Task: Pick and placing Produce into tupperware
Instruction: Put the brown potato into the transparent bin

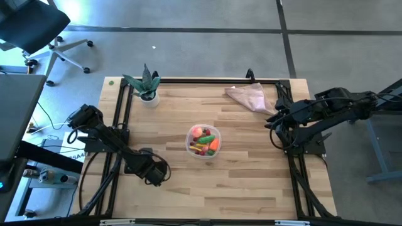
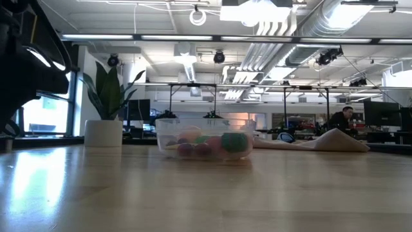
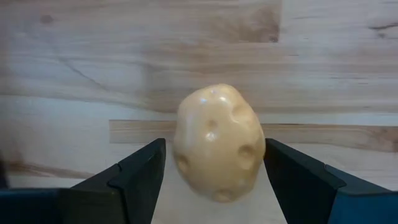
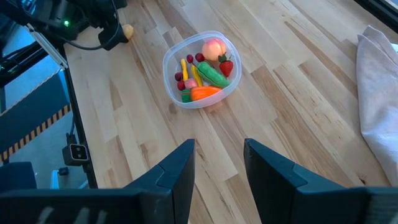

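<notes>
Left tool point(image 3: 214, 168) is sitting low on the worktop point(image 1: 251, 182), fingers spread wide around the beige potato point(image 3: 217, 142), not clamping it. Right tool point(image 4: 217, 165) is hovering apart, empty. Remaining produce point(image 1: 205, 140) is lying inside the tupperware point(image 1: 190, 145) mid-worktop.

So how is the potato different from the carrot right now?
The potato is beige and sits on the bare table between the open fingers of the left tool; the carrot is orange and already lies in the tub. The potato is rounded, the carrot slim and long. Both are toy produce.
</notes>
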Tool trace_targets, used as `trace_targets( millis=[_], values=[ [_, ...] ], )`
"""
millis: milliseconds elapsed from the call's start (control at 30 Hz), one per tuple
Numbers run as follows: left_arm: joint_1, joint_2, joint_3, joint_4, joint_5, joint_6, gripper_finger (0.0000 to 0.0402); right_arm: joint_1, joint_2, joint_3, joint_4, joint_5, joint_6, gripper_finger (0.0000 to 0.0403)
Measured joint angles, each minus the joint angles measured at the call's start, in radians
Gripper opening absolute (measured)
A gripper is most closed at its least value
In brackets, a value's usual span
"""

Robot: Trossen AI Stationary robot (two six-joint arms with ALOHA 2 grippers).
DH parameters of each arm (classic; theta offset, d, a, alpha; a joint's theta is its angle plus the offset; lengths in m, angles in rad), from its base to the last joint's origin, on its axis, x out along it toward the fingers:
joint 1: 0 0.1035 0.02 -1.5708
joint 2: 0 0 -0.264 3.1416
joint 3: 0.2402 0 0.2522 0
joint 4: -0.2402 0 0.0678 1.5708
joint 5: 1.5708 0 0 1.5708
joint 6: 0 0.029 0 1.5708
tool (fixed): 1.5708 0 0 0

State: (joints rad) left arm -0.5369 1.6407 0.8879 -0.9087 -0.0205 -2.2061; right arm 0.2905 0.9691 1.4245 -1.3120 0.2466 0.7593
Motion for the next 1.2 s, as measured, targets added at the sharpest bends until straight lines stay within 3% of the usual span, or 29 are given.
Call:
trace_targets(
  millis=[933, 1200],
  values=[
    [0.001, 0.038, 0.001, 0.026, 0.01, -0.037, 0.0258, 0.0, 0.0, 0.0, 0.0, 0.0, 0.0, 0.013],
    [0.0, 0.038, 0.001, 0.033, 0.009, -0.05, 0.0206, 0.0, 0.0, 0.0, 0.0, 0.0, 0.0, 0.013]
  ],
)
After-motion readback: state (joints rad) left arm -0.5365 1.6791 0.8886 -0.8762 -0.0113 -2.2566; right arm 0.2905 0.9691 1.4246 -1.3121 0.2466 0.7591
